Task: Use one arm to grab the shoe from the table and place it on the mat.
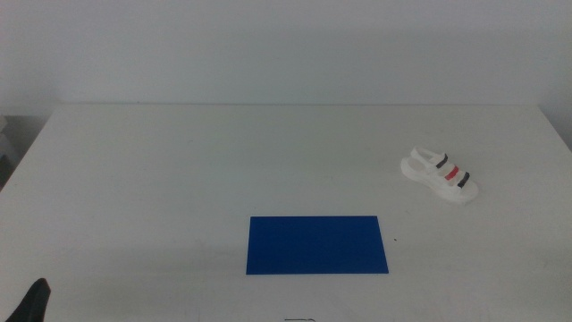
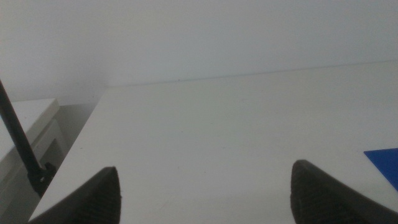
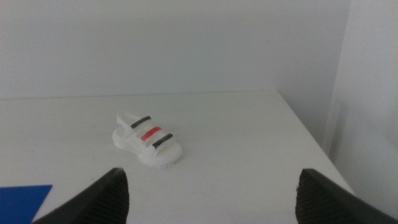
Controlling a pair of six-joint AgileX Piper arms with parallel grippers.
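The white shoe (image 1: pixel 440 174) with two black straps and one red strap lies on the white table (image 1: pixel 179 179) at the right side. It also shows in the right wrist view (image 3: pixel 147 138), some way ahead of my right gripper (image 3: pixel 211 196), which is open and empty. The dark-blue mat (image 1: pixel 317 244) lies flat at the front middle of the table, left of the shoe; a corner of it shows in the left wrist view (image 2: pixel 384 163) and the right wrist view (image 3: pixel 22 200). My left gripper (image 2: pixel 205 193) is open and empty at the front left corner (image 1: pixel 34 304).
The table's far edge meets a plain white wall. In the left wrist view a thin black pole stands beside the table's left edge, next to a white cabinet (image 2: pixel 28 124).
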